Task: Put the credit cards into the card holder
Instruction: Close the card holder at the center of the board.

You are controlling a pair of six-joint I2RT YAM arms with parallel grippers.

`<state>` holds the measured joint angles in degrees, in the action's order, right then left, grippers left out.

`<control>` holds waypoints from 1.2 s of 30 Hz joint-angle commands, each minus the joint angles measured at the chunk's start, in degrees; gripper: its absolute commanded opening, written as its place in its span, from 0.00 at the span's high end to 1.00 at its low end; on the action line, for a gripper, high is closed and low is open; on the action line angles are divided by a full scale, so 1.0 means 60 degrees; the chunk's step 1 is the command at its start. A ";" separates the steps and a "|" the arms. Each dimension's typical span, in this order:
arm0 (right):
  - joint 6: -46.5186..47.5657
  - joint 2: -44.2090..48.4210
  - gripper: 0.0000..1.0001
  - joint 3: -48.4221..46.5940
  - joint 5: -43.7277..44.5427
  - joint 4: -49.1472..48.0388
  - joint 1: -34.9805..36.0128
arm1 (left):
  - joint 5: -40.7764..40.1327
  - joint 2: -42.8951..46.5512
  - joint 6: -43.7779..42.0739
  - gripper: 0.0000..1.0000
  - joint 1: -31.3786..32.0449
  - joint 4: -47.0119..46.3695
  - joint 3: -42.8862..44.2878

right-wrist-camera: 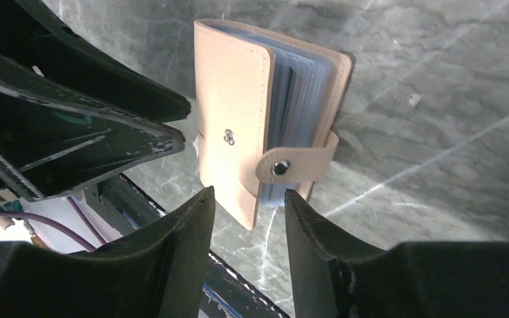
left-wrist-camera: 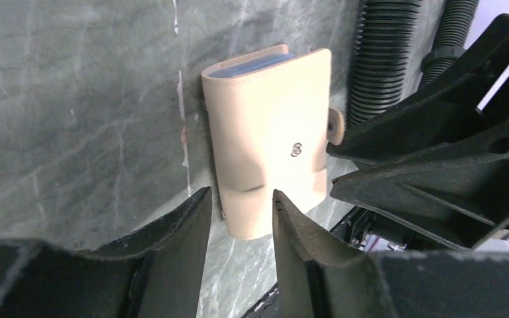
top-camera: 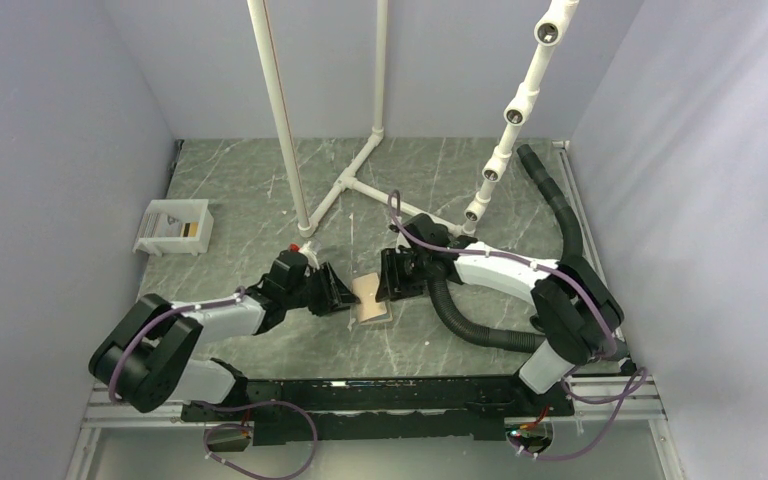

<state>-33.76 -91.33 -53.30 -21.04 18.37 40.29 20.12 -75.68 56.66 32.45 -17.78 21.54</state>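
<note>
The tan card holder (top-camera: 370, 299) lies on the table between my two grippers. It is folded nearly shut, its tab (right-wrist-camera: 295, 164) unsnapped, and bluish-grey pockets (right-wrist-camera: 299, 93) show at its edge. My left gripper (top-camera: 340, 296) is open and empty, just left of it; in the left wrist view the holder (left-wrist-camera: 268, 142) sits just beyond the fingertips (left-wrist-camera: 195, 205). My right gripper (top-camera: 388, 277) is open and empty, just right of it; the holder (right-wrist-camera: 233, 106) lies just past its fingertips (right-wrist-camera: 202, 205). A dark credit card (top-camera: 192, 230) shows small in the white tray.
The white tray (top-camera: 165, 228) stands at the far left near the wall. A white pipe frame (top-camera: 345, 180) rises behind the grippers. A black corrugated hose (top-camera: 470, 325) curves along the table to the right of the holder. Grey walls close in both sides.
</note>
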 commanded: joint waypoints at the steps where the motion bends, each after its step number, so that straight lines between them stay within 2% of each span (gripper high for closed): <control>1: -0.0250 -0.0429 0.55 -0.0134 -0.0406 -0.0977 0.0052 | -0.0033 -0.0539 -0.0405 0.58 0.0027 -0.0119 0.0532; 3: -0.0205 -0.0573 0.57 -0.0211 -0.0450 -0.1004 0.0079 | 0.0040 -0.0740 -0.0381 0.60 0.0027 -0.0352 0.0590; 6: -0.0204 -0.0622 0.68 -0.0228 -0.0390 -0.0982 0.0096 | 0.0235 -0.0984 -0.0333 0.63 0.0027 -0.0619 0.0707; 8: -0.0156 -0.0587 0.78 -0.0254 -0.0073 -0.0783 0.0135 | 0.0334 -0.1110 -0.0333 0.65 0.0040 -0.0657 0.0774; 11: -0.0110 -0.0467 1.00 -0.0210 0.0309 -0.0470 0.0196 | 0.0376 -0.1121 -0.0385 0.66 0.0041 -0.0598 0.0852; 16: -0.0088 -0.0322 1.00 0.0176 0.0601 -0.0429 0.0213 | 0.0268 -0.0865 -0.0596 0.64 0.0034 -0.0132 0.1010; 22: -0.0176 -0.0530 1.00 0.0209 0.1835 0.0121 0.0217 | 0.0258 -0.0368 -0.0715 0.63 0.0041 0.0445 0.1200; 27: -0.0244 -0.0668 1.00 0.0399 0.2240 0.0242 0.0284 | 0.0317 0.0158 -0.0849 0.64 0.0034 0.0803 0.1406; 31: -0.0268 -0.0950 1.00 0.0595 0.2725 0.0246 0.0344 | 0.0684 -0.0140 -0.0749 0.67 0.0030 0.0137 0.1503; 36: -0.0240 -0.1104 1.00 0.0854 0.3001 0.0222 0.0360 | 0.1142 -0.1354 -0.0698 0.72 0.0023 -0.1206 0.1579</control>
<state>-36.67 -94.87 -52.27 -13.96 16.01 42.68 24.01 -79.29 53.06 32.45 -18.11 29.32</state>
